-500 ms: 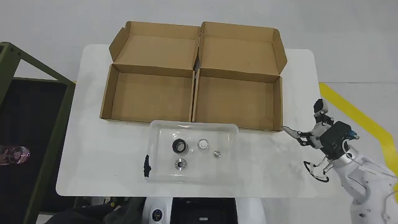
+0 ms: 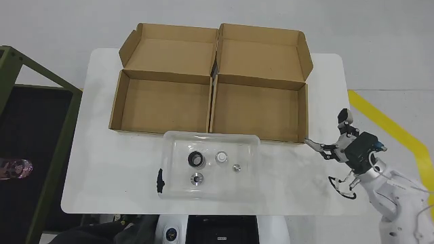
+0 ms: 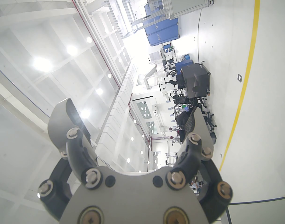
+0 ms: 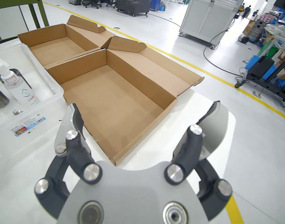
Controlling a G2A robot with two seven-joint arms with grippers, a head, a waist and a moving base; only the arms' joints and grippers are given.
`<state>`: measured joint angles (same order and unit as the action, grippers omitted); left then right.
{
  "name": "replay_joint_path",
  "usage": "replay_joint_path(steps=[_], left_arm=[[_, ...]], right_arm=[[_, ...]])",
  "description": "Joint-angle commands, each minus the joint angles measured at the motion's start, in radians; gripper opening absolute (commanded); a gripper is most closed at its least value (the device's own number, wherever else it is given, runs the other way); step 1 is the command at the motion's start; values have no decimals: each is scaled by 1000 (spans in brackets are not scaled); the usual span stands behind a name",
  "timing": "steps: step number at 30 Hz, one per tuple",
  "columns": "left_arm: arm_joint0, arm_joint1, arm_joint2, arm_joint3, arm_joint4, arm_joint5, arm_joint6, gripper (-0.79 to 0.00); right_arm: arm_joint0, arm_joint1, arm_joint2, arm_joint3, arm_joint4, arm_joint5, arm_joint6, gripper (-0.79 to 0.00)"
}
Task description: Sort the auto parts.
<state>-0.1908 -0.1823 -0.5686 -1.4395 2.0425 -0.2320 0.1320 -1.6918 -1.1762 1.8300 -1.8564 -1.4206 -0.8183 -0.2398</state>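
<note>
The right end effector (image 2: 329, 165) hangs over the right edge of the counter (image 2: 95, 156), its fingers spread wide with nothing between them. It faces the right cardboard box (image 2: 258, 112), which is near it. The left end effector (image 3: 130, 108) is likewise wide apart and holds nothing, aimed out across the room. The left cardboard box (image 2: 163, 105) touches the right one, and both lie open with their lids folded back. Just in front of these 2 boxes sits a clear bin (image 2: 210, 133). It holds the auto parts: a dark ring (image 2: 196, 159), a metal cylinder (image 2: 196, 178), a small metal piece (image 2: 237, 168) and 1 white-capped bottle (image 2: 222, 156).
</note>
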Motion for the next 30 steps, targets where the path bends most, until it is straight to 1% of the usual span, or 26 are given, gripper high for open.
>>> replay_joint_path(steps=[1,7,13,19,30], left_arm=[[0,0,0,0,0,0,0,0],[0,0,0,0,0,0,0,0],[0,0,0,0,0,0,0,0],[0,0,0,0,0,0,0,0],[0,0,0,0,0,0,0,0]], right_arm=[[10,2,-16,-1,14,-27,23,0],[50,9,-76,-10,50,-95,100,0],[101,13,-162,7,84,-149,163,0],[137,16,-249,-16,109,-192,218,0],[214,35,-442,-110,175,-194,436,0]])
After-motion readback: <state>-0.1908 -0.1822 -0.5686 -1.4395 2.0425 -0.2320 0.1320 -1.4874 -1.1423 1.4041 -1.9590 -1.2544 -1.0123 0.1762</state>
